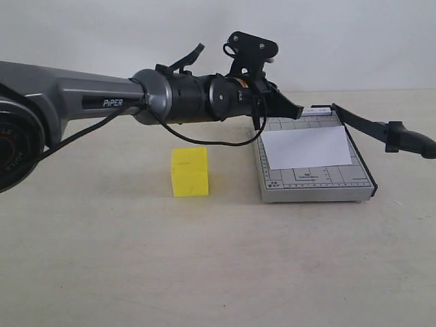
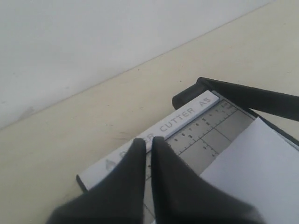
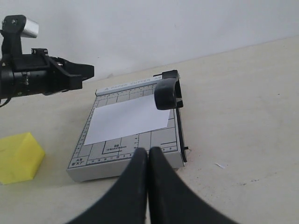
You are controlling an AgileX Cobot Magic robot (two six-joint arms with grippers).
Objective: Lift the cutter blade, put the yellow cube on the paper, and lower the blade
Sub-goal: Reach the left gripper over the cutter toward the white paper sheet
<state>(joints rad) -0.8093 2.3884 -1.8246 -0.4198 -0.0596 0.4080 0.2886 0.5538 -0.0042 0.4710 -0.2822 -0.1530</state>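
The grey gridded cutter base (image 1: 315, 185) lies right of centre with the white paper (image 1: 310, 148) flat on it. The black cutter blade (image 1: 381, 129) stands raised at an angle off the base's right edge, and nothing holds its thick handle (image 3: 167, 93). Left of the cutter, the yellow cube (image 1: 189, 172) rests on the table, untouched. My left gripper (image 1: 296, 109) is shut and empty, hovering over the base's far left corner (image 2: 148, 142) near the white label strip. The right gripper (image 3: 148, 151) is shut and empty, raised in front of the base's near edge (image 3: 121, 161). The exterior view does not show it.
The left arm (image 1: 102, 99) stretches across the table above and behind the cube. A plain white wall (image 1: 340, 41) closes the far side. The beige tabletop (image 1: 218, 272) spreads in front of the cube and cutter.
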